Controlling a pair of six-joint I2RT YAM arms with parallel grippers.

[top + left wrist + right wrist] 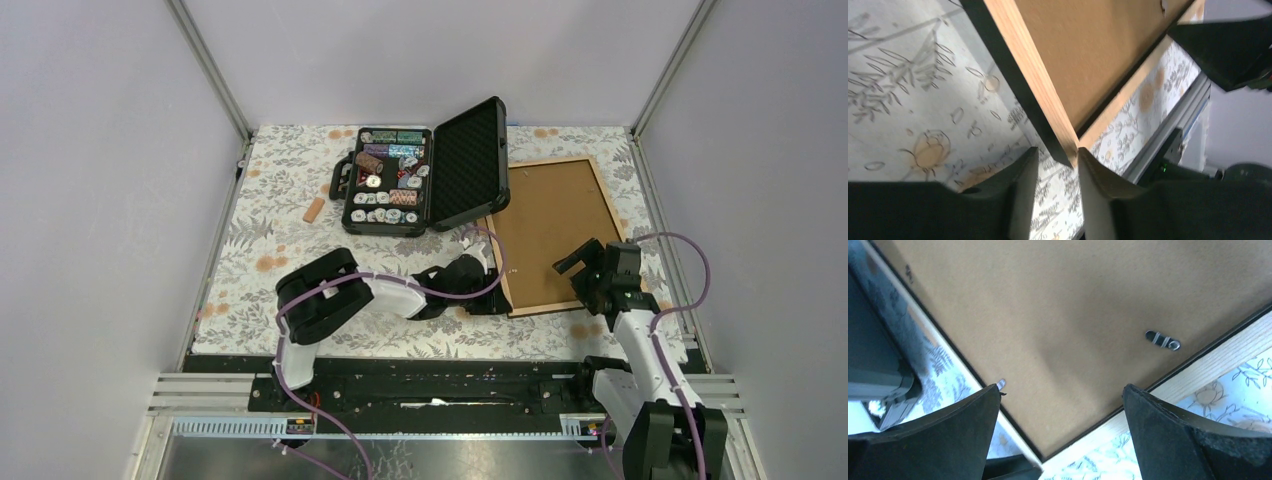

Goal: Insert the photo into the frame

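Frame (1040, 85) corner between left fingers (1020, 187)

Overhead view; wrist close-ups sharing the frame (553, 228)

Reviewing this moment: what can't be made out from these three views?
- The photo: it appears in no view. Whether it lies under the brown backing of the frame is hidden by that board.
- Left gripper: the left wrist view shows the frame's corner between its fingers, but not whether they clamp it.
- Frame's far left corner: in the top view, it is behind the lid of the poker chip case.
- Small tan object: in the top view, it is too small to identify.
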